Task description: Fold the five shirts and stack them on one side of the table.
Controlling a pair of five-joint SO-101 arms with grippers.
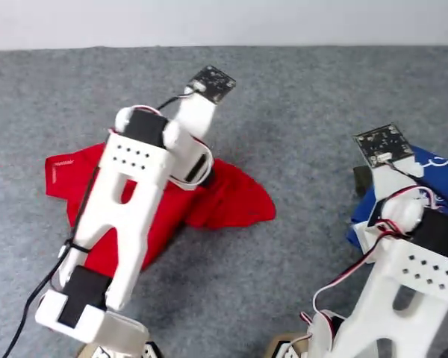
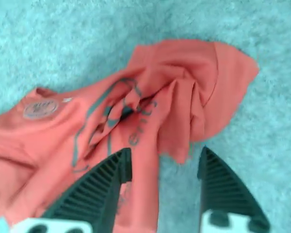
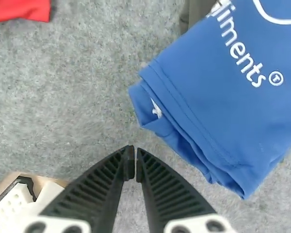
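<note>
Red shirt waits to be folded; blue shirt lies folded at the right.
The left tool hangs with jaws apart over the rumpled edge of the red shirt, which lies bunched on the grey worktop left of centre. The right tool is pressed together, empty, just beside the blue shirt near the worktop's right edge. Likely next: lower the left tool, pinch a hem, and pull the red shirt flat before any fold.
</note>
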